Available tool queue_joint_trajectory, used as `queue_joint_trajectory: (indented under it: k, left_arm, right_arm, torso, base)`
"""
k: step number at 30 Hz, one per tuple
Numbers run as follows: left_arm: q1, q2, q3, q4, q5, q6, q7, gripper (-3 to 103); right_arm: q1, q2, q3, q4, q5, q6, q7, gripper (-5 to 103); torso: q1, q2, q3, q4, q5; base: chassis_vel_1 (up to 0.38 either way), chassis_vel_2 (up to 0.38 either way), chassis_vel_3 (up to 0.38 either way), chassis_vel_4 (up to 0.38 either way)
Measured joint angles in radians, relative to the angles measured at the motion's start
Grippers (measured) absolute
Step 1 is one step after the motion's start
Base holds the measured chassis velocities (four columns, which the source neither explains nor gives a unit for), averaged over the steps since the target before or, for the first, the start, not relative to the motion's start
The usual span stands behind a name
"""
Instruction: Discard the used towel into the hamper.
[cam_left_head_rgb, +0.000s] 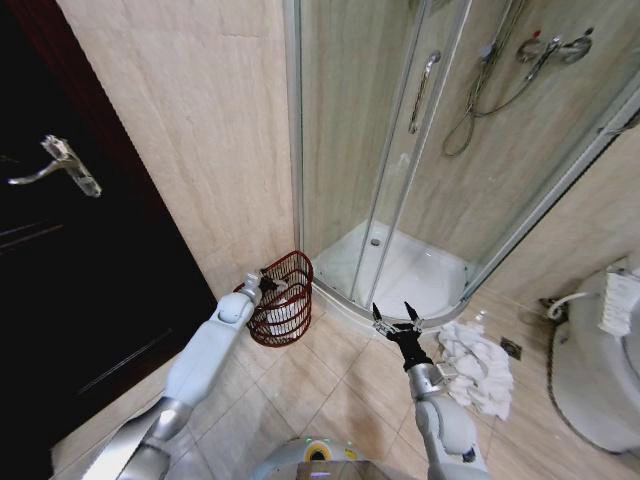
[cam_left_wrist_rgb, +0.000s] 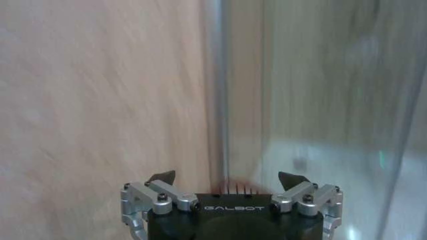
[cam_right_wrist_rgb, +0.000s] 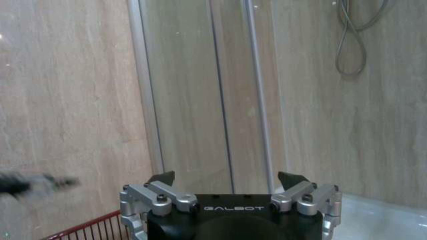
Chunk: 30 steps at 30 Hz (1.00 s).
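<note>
I have the hamper (cam_left_head_rgb: 283, 298) on the floor (cam_left_head_rgb: 340, 390), standing in the corner where the tiled wall (cam_left_head_rgb: 200, 130) meets the frame of the shower enclosure (cam_left_head_rgb: 420, 150), just beside the raised edge of the shower tray (cam_left_head_rgb: 400, 275). Its reddish-brown wire ribs are open at the top, and something white lies inside it. My left pincer (cam_left_head_rgb: 266, 284) hangs right at the hamper's near rim, over the opening, and in the left wrist view the left pincer (cam_left_wrist_rgb: 227, 178) has its two dark fingertips (cam_left_wrist_rgb: 162, 176) spread wide apart with nothing between them, pointing at the wall and the metal door frame. My right pincer (cam_left_head_rgb: 396, 316) is held up over the middle of the floor, well apart from the hamper, and its fingertips (cam_right_wrist_rgb: 291, 178) are likewise spread apart and holding nothing; from the right wrist view the right pincer (cam_right_wrist_rgb: 227, 178) faces the shower glass, with a stretch of the hamper's red rim (cam_right_wrist_rgb: 93, 227) low down beside it. The towel (cam_left_head_rgb: 478, 365) lies crumpled in a white heap on the floor just beside my right arm, near the foot of the shower enclosure and the toilet (cam_left_head_rgb: 600, 350).
</note>
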Motion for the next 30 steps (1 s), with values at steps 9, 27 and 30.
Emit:
queue_joint_trajectory:
  k: [9,27,30]
  left_arm:
    - [0.265,0.098,-0.182,-0.299,-0.096,-0.107,-0.061,100]
    - [0.757,-0.033,-0.555,-0.387,-0.22,-0.415,0.051,100]
    - [0.76,-0.032,-0.534,-0.36,-0.219,-0.433,0.054,100]
  right_arm:
    - [0.012,-0.008,-0.007,0.024,-0.005,-0.021,-0.005,100]
    - [-0.061,-0.012,-0.03,0.132,-0.115,-0.053,0.024,100]
    - [-0.078,0.0,-0.043,0.148,-0.151,-0.05,0.057,100]
  torso:
    - [0.0,0.0,0.0,0.0005,-0.0002]
    - [0.0,0.001,0.0,0.0004,0.0001]
    - [0.0,0.001,0.0,0.0002,-0.0001]
  base:
    - [0.0,0.0,0.0,0.0]
    - [0.0,0.0,0.0,0.0]
    - [0.0,0.0,0.0,0.0]
